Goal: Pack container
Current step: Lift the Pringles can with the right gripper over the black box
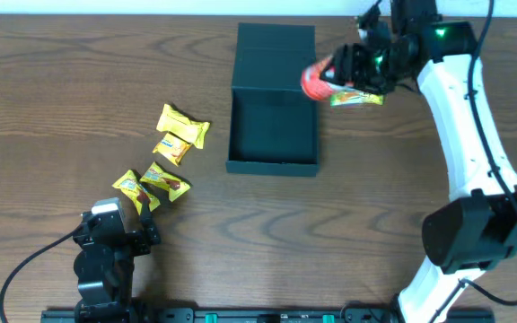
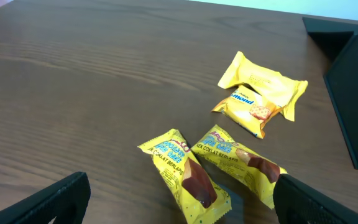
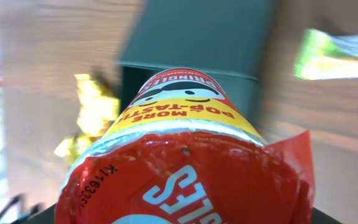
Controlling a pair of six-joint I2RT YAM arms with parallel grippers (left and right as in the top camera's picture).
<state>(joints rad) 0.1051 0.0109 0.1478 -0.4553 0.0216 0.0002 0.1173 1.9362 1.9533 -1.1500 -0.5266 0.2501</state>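
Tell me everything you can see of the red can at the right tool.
The red can is a small Pringles tube with a crinkled red foil end and a tab, a yellow band and the mascot face on its side. It lies tilted, foil end toward the wrist camera, apparently gripped by the right tool, off the table above the right edge of the open container. Nothing else visibly touches it.

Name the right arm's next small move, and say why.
Probably shift the small red cylindrical snack can left over the open dark teal cardboard box: the right gripper holds it at the box's right edge, and the box looks empty.
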